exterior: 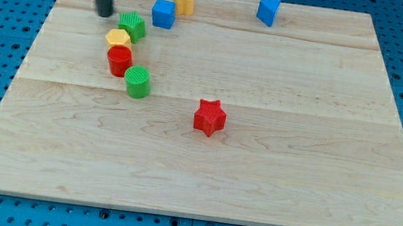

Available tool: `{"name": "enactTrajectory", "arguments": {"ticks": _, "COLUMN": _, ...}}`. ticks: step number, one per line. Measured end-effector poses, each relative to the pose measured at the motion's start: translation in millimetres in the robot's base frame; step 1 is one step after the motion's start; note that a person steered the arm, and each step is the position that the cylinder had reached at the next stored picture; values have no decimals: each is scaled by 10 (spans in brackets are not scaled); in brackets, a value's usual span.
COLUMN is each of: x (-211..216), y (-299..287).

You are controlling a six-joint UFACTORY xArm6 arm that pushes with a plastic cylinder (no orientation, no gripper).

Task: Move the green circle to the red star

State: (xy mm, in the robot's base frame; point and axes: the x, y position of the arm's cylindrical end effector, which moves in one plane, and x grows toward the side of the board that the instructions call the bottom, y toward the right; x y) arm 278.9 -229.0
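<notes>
Tip [105, 14] near green star [132, 25]; one green circle [138, 81], one red star [209, 117].

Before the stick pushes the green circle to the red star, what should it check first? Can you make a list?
1. Green circle in sight and upright: ok.
2. Red star in sight, at the circle's lower right: ok.
3. Path between circle and star free of blocks: ok.
4. My tip behind the circle, on the side away from the star: not ok. It sits near the view's top left, beside the green star.
5. Way from my tip to the circle open: not ok. The yellow block and red cylinder stand between.
6. Red cylinder apart from the circle: cannot tell, they look very close.
</notes>
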Motion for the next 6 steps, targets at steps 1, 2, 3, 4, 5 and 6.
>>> {"name": "enactTrajectory", "arguments": {"ticks": 1, "x": 231, "y": -283}}
{"name": "enactTrajectory", "arguments": {"ticks": 2, "x": 578, "y": -591}}
{"name": "enactTrajectory", "arguments": {"ticks": 3, "x": 1076, "y": -688}}
{"name": "enactTrajectory", "arguments": {"ticks": 4, "x": 1406, "y": -234}}
{"name": "enactTrajectory", "arguments": {"ticks": 5, "x": 1408, "y": 633}}
{"name": "enactTrajectory", "arguments": {"ticks": 6, "x": 1487, "y": 1306}}
